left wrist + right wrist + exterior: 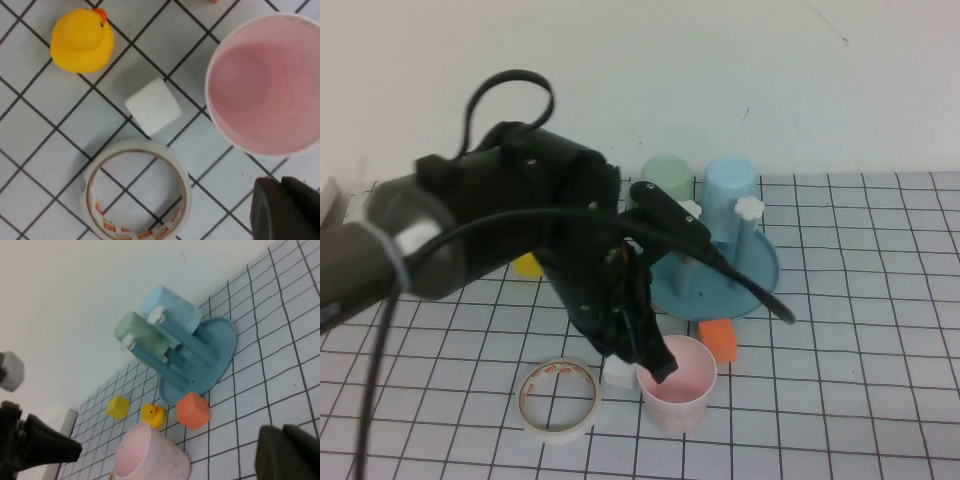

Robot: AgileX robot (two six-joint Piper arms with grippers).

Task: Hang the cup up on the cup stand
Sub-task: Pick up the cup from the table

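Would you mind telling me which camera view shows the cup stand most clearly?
The right wrist view: the cup stand shows whole, tray, pegs and white knobs, unobstructed. In the high view the left arm covers part of it. The left wrist view misses it, showing the pink cup.

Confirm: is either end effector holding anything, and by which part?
Nothing held. Left end effector shut, above the pink cup. Right end effector shut, away from it.

Work surface: flat white tabletop ruled with a thin black square grid (880, 400), covering the high view from 3 o'clock round through 6 to 9. Behind it, from 10 to 2 o'clock, a plain matte off-white wall (740, 70) with a few faint dark scuffs. Lighting even, soft shadows only.
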